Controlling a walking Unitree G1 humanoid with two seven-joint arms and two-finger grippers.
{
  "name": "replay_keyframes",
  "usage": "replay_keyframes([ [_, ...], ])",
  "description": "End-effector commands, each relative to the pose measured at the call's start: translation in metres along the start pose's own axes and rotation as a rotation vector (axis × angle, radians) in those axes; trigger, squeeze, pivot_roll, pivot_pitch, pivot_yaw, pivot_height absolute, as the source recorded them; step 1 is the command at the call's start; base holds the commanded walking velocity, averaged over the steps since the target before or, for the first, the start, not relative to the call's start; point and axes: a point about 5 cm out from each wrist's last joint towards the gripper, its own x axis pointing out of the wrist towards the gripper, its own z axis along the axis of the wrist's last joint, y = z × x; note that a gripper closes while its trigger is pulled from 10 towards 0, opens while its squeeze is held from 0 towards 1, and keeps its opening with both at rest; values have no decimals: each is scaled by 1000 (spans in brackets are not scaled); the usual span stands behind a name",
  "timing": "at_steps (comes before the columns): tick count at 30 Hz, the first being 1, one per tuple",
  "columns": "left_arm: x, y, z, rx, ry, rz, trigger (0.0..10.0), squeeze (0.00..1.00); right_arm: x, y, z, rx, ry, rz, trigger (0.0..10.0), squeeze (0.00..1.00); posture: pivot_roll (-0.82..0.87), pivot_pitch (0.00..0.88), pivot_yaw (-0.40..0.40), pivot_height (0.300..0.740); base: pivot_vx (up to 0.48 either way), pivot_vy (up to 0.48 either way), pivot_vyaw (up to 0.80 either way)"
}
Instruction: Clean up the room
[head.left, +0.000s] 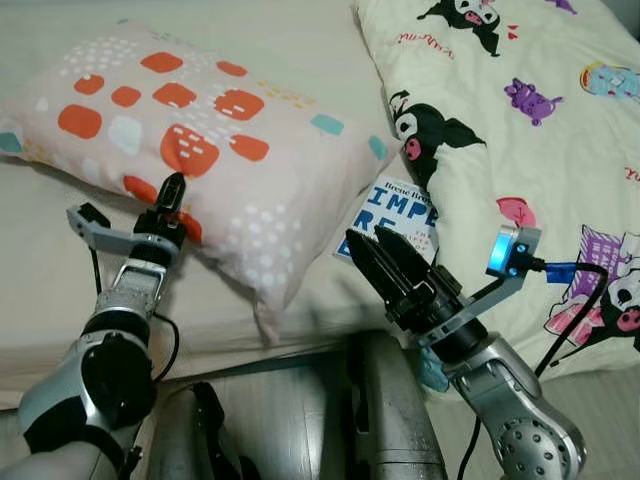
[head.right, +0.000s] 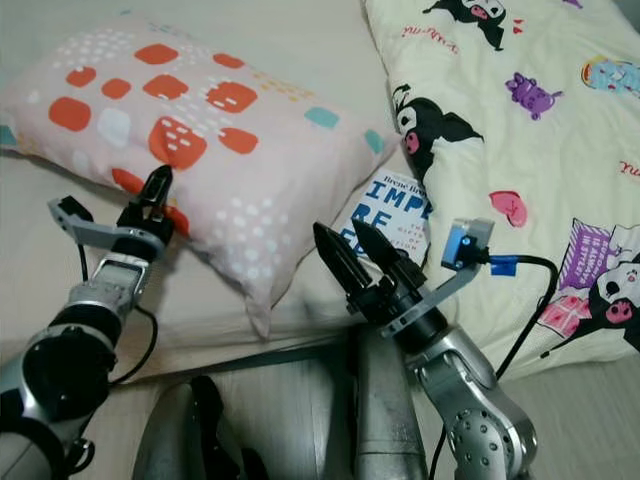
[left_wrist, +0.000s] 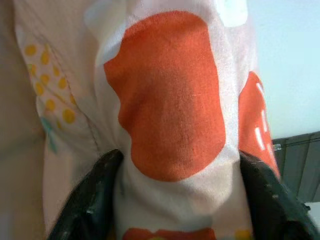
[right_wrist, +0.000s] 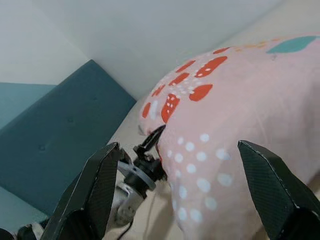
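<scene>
Pink pillow (head.left: 200, 140) — orange blotches, white dots — in left pincer (head.left: 170, 200)

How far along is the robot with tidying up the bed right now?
Early on; nothing looks finished yet. In hand: the left hand is shut on the near edge of the pillow, fabric bunched between its fingers. The right hand is open, hovering above the bed edge beside the pillow's corner. Left to do: the book lies partly tucked under the cartoon quilt, and the pillow sits askew.
</scene>
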Motion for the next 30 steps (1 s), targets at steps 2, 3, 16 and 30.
replay_keyframes([
  [2,10,-12,-6,-24,-4,-19,0,0,0,5,1,3,2,13,10000,0,-397,419,19,504,0,0,0],
  [3,19,-25,-4,-30,-20,-57,0,0,1,6,3,3,-4,14,10000,0,-393,416,23,504,0,0,0],
  [16,34,-44,-8,126,51,-53,0,0,6,-5,5,-42,1,-36,10000,0,-391,357,47,504,0,0,0],
  [30,80,-177,79,655,-165,-315,0,0,34,-34,17,-147,-43,-122,10000,0,-319,190,77,504,0,0,0],
])
